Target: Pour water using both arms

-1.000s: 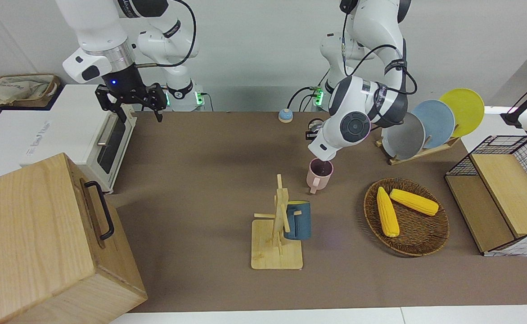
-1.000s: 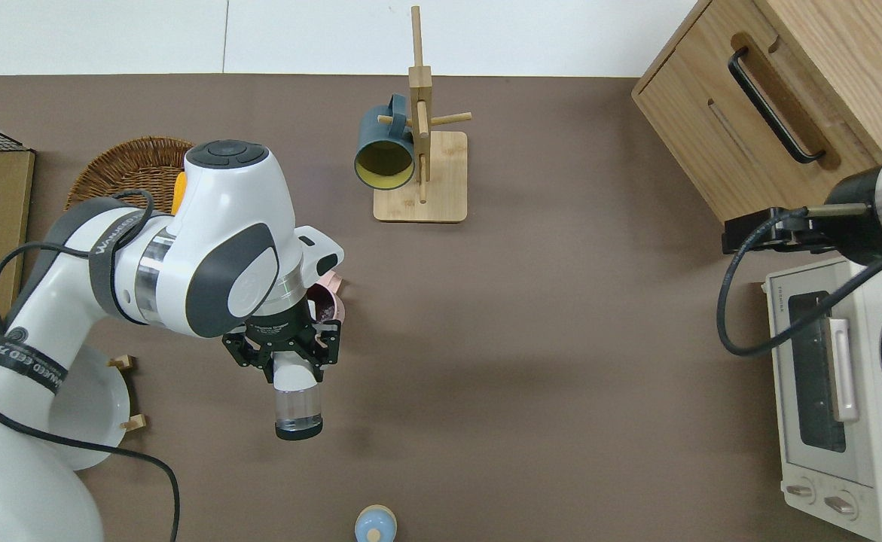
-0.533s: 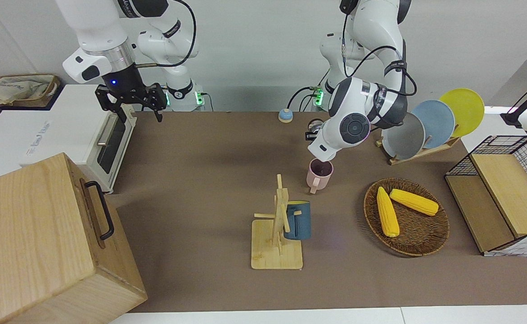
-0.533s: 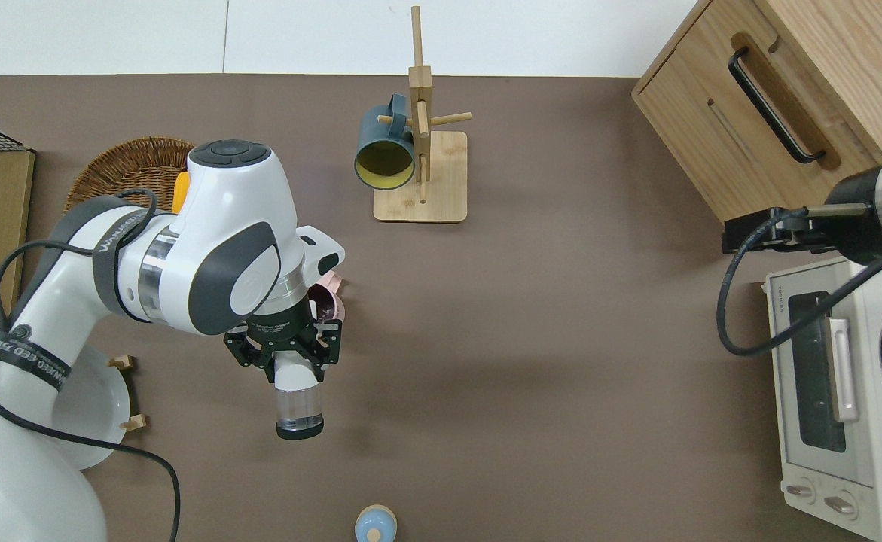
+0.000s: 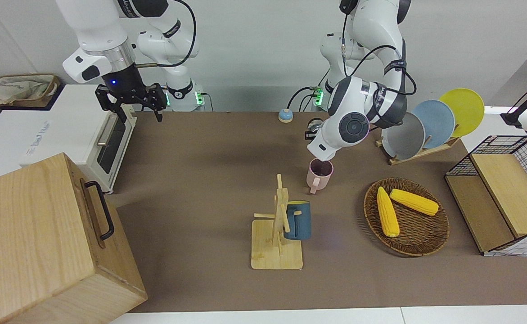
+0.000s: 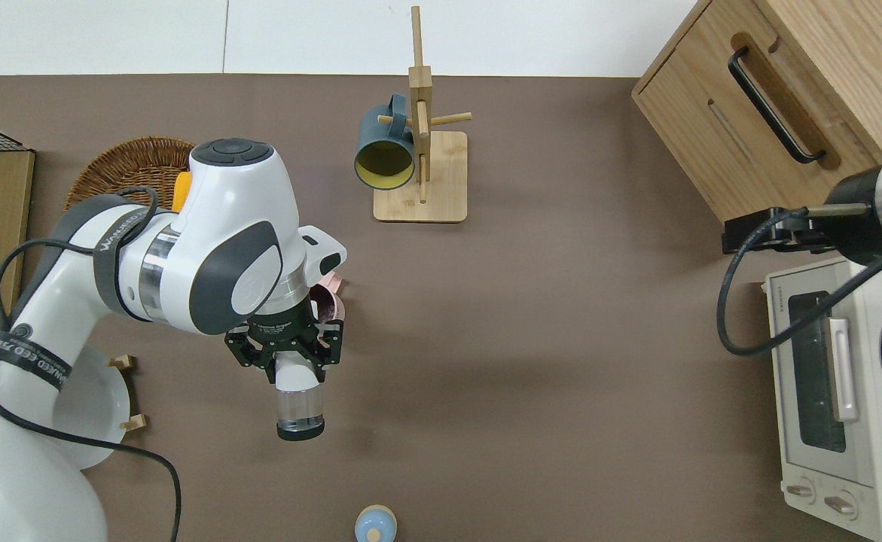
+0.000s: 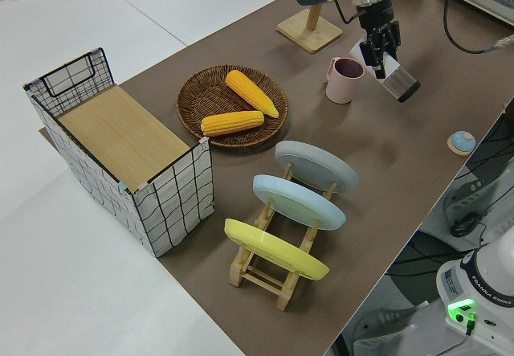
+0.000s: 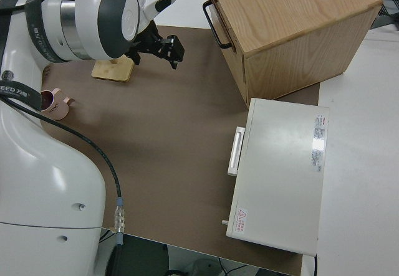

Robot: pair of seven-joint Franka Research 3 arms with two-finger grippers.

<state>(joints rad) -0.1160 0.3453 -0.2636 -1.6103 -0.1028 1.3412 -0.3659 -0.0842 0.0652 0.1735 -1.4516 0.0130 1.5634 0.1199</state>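
Barely moved since earlier: left claw (image 6: 292, 360) stays clamped on tilted bottle (image 6: 298, 406), mouth over pink cup (image 5: 319, 174), which stands on desk (image 5: 209, 180) beside corn basket (image 5: 421, 240). Right arm parked, claw (image 5: 130, 102) spread.

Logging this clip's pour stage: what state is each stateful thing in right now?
Clear plastic bottle: gripped, tipped toward pink mug.
Pink ceramic mug: upright on table, dark liquid inside.
Left gripper: shut on bottle.
Right gripper: open, parked.
Dark blue mug: hanging on wooden rack.
White toaster oven: door closed.
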